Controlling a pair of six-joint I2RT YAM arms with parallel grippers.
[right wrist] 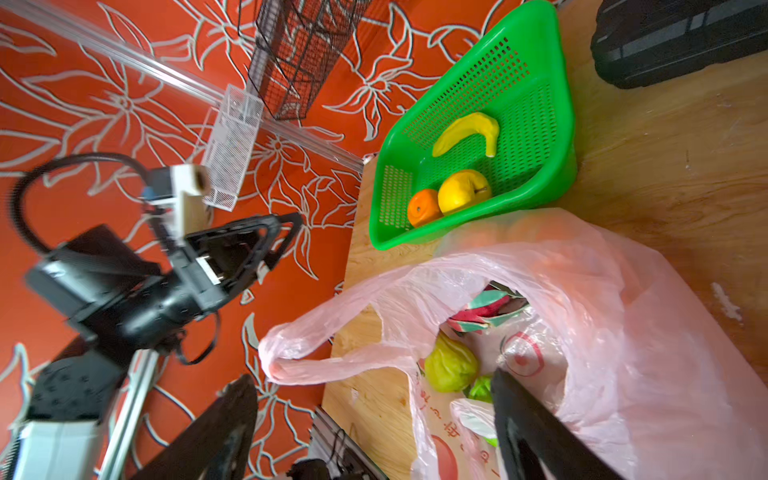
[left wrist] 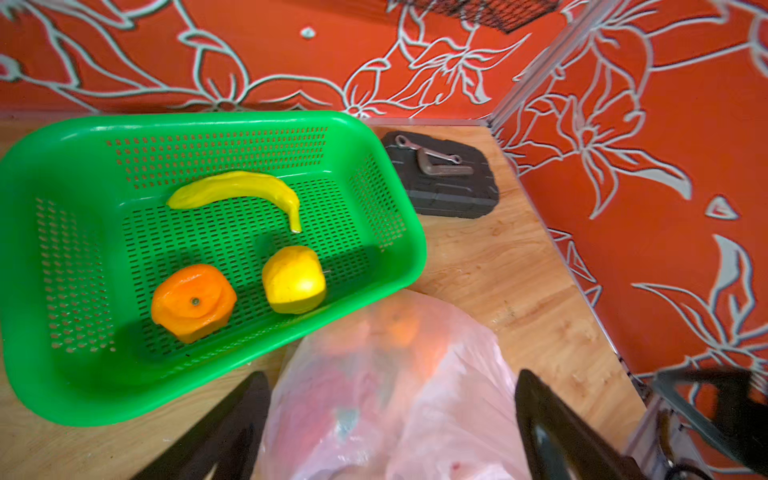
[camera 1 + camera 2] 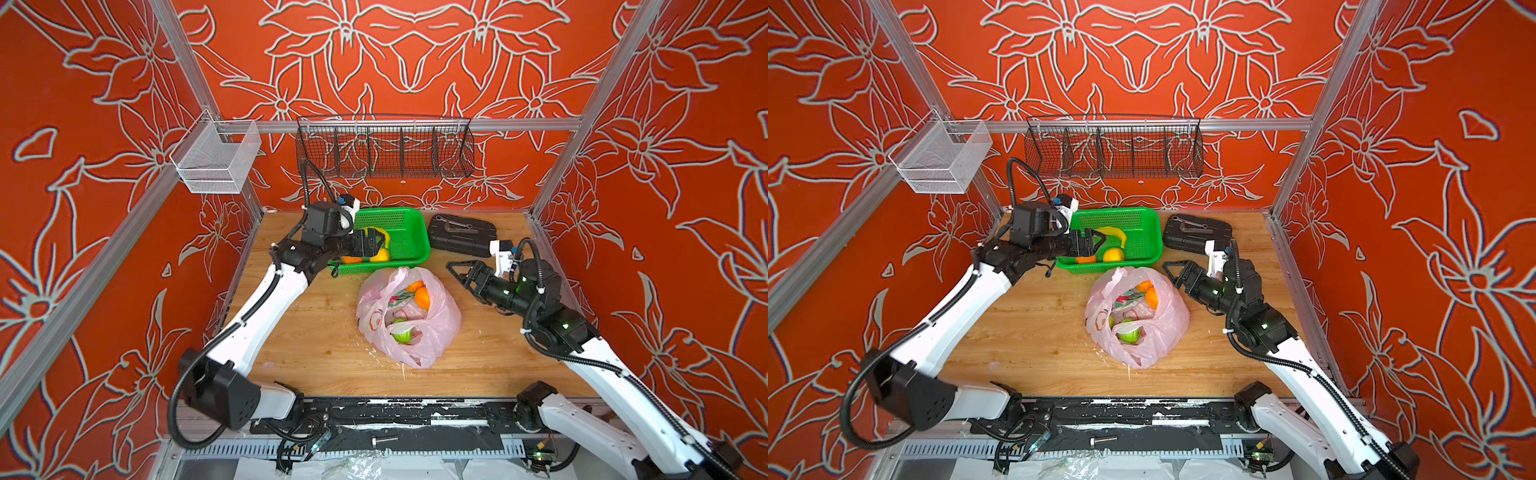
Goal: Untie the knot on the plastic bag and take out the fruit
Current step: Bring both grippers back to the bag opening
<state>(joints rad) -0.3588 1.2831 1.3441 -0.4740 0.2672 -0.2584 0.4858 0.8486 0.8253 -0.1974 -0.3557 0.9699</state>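
1. Plastic bag [image 3: 442, 320] lies on the wooden surface [image 3: 307, 332], close against the near wall of the green basket [image 3: 401, 235]. Its mouth gapes and one handle ear [image 1: 299, 357] hangs loose.
2. Black case [image 3: 462, 235] sits just right of the basket.
3. Left claw [image 3: 1098, 243] hovers over the basket's near-left part, jaws wide, empty.
4. Right claw [image 3: 457, 274] hangs off the basket's near-right corner, beside the bag, jaws wide, holding nothing.
5. In the basket: banana [image 2: 237, 191], yellow round fruit [image 2: 295, 279], orange [image 2: 193, 303].
6. In the bag: oranges [image 3: 422, 297] nearest the basket, then dragon fruit [image 1: 484, 309], and green fruit [image 3: 401, 336] farthest.
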